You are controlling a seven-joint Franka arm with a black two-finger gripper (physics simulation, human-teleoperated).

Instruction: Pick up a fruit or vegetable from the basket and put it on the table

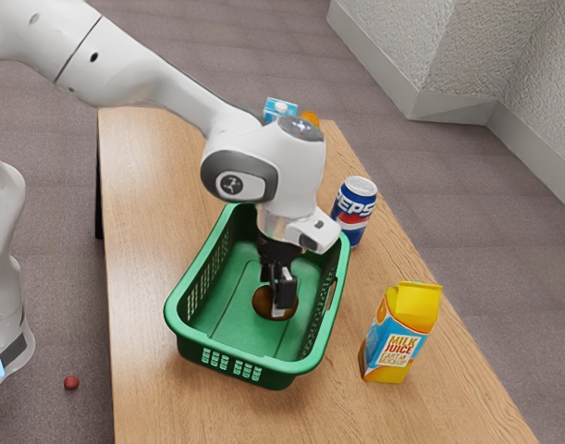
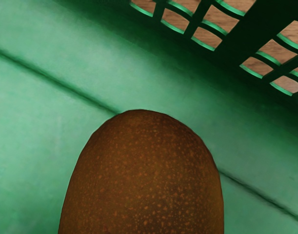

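- Exterior view: a long light-brown wooden table on grey carpet.
- White robot arm, reaching over the table from the exterior view's upper left.
- Green plastic basket with lattice sides, between the table's long edges.
- Black two-finger gripper, down inside the basket at the brown fruit or vegetable; I cannot tell whether it is open or has a grip on it.
- Yellow and blue "Milk Juice" carton, upright, between the basket and the table edge on the exterior view's right.
- Blue, white and red Pepsi can, upright just beside the basket, near that same edge.
- Blue and white box, by the table's far edge.
- Brown, speckled, rounded fruit or vegetable, within the basket's walls, near the middle of its floor; the wrist view has it right under the hand.
- Orange thing, partly hidden, near the table's far right corner.
- Small red ball, on the carpet beyond the table's left edge.
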